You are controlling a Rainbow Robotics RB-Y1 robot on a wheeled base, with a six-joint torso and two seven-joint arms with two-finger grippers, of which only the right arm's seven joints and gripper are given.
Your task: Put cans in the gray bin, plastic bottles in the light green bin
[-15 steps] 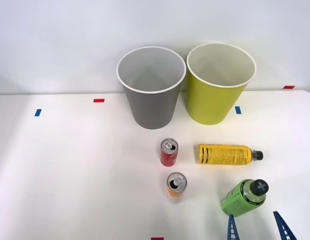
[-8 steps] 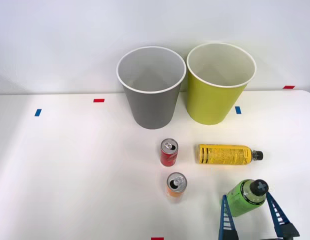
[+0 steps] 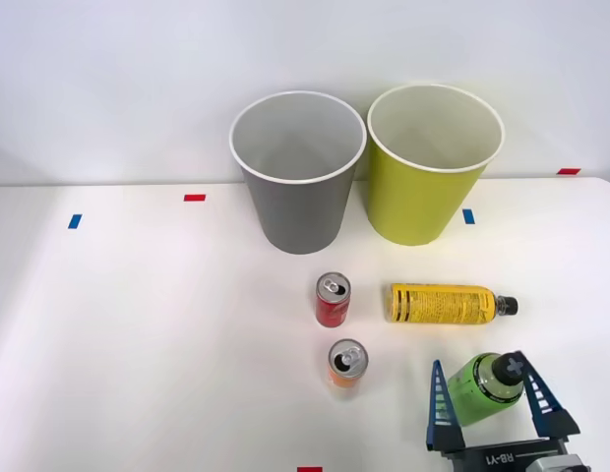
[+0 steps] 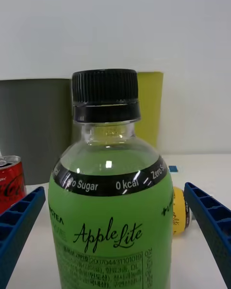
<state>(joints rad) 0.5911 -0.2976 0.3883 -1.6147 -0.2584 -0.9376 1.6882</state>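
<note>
**Green bottle between open blue fingers**

Green plastic bottle stands upright on the table in the front view, the right gripper spread open around it, fingers not touching. Beyond this bottle lies the yellow-label bottle; farther off stand the light green bin and gray bin. Left of the bottle sit the orange can and red can.

Wrist view: the green bottle sits between both fingers.

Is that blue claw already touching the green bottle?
Apart. The right wrist view shows white table between each blue finger and the green bottle; the tool merely straddles it.
</note>
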